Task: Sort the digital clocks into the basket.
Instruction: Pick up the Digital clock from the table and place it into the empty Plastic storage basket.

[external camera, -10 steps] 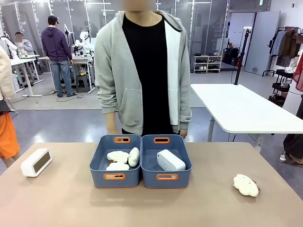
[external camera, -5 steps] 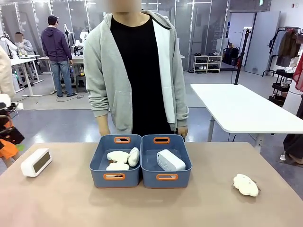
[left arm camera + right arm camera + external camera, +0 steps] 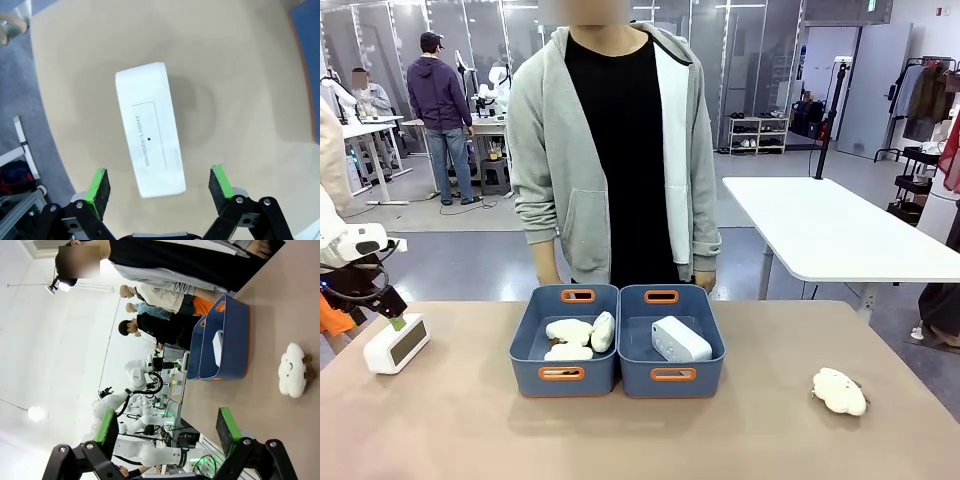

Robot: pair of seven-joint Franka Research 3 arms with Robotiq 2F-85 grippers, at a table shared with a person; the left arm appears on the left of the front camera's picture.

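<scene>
The digital clocks, two white rounded-rectangular plastic blocks with greyish display faces, lay well apart. The first clock (image 3: 397, 343) sat on the beige tabletop (image 3: 470, 430) near its left edge, with its display face turned toward the robot's side. In the left wrist view this clock (image 3: 150, 150) showed its long top face, which bore a recessed panel with small grey print.

The second clock (image 3: 680, 339) lay inside the right basket (image 3: 672, 385). This was one of two slate-blue rectangular plastic bins with orange-rimmed handle slots, set side by side and touching at the middle of the tabletop. The right wrist view showed the same clock (image 3: 218, 347) as a white block inside that bin. The left basket (image 3: 525, 345) held several fluffy white cloud-shaped plush toys (image 3: 575, 337). One more cloud plush (image 3: 839, 391) lay alone on the tabletop toward the right side, well apart from the bins, and it appeared ahead of the right arm's fingers (image 3: 292, 370).

The left tool (image 3: 385, 312) hung over the first clock with its jaws wide. In its own view the left tool (image 3: 160, 182) had one green pad on each side of the clock's near end, with a gap on both sides. From the front it could not be told whether a pad touched the casing. The right tool (image 3: 167, 432) was also spread wide, off to the side of the bins.

A person in a grey zip hoodie over a black top (image 3: 615, 150) stood at the far side, just behind the baskets, arms hanging down.
</scene>
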